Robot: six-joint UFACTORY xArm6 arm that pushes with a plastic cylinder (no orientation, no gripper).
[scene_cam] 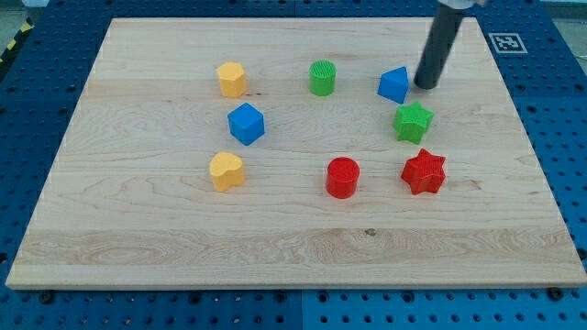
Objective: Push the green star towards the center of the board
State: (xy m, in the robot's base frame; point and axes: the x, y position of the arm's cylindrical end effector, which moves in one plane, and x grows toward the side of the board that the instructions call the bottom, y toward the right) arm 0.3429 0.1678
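On the wooden tabletop (138, 247), taken from the view's left to its right with the green star as landmark, a yellow block (232, 79) (its shape rounded, perhaps hexagonal) and a yellow heart (226, 170) are found well to the star's left, with a blue cube (246, 124) between them and slightly nearer the star. Further right, a green cylinder (322, 78) is seen up and to the left of the star, and a red cylinder (342, 177) down and to its left. A blue block (394, 84), wedge-like in shape, is set just above the star and slightly left. The green star (413, 121) itself is placed right of the board's centre, with a red star (423, 171) just below it. My tip (426, 85) is set down just beside the blue block, on its right, and above the green star, a little to the star's right; the two are near but apart. No fingers are carried, so no open or closed state can be told. The rod is seen slanting slightly, its upper end leaning towards the view's top right. Since the centre lies to the star's left, the tip is judged to need bringing round to the star's right side before a leftward push.
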